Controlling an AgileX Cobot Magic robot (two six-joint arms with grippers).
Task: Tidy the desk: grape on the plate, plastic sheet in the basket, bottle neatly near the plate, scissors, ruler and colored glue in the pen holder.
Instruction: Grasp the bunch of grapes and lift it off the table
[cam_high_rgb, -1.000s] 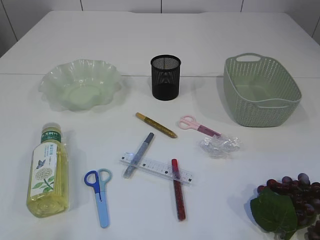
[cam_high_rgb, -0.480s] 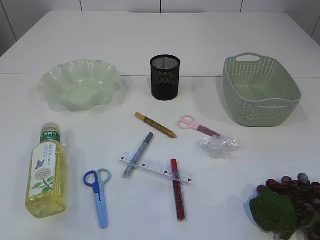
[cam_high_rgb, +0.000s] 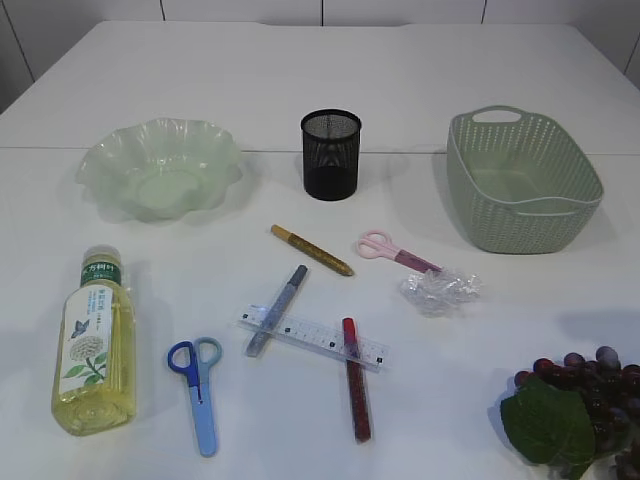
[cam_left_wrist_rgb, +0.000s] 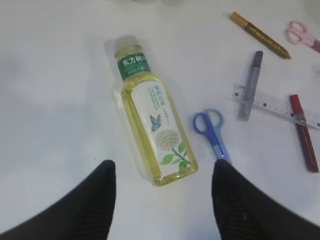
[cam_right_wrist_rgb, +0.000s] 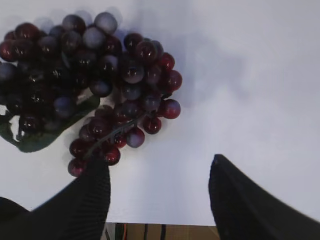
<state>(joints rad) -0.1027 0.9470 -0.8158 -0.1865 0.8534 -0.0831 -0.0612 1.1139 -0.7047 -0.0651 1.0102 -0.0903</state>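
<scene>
Bottle (cam_left_wrist_rgb: 155, 131) — lying flat, long axis running away from left gripper (cam_left_wrist_rgb: 162, 192), base nearest, centred between its spread fingers; right gripper (cam_right_wrist_rgb: 159, 192) likewise spread beside grape (cam_right_wrist_rgb: 90, 85).

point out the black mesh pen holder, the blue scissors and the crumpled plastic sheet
black mesh pen holder (cam_high_rgb: 331, 160), exterior view, front of its wall
blue-handled scissors (cam_high_rgb: 197, 383), exterior view, near the pivot
crumpled clear plastic sheet (cam_high_rgb: 438, 290), exterior view, its middle

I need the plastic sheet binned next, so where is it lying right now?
In the exterior view, the crumpled plastic sheet lies right of centre on the table, at the blade end of the pink scissors and in front of the green basket.
</scene>
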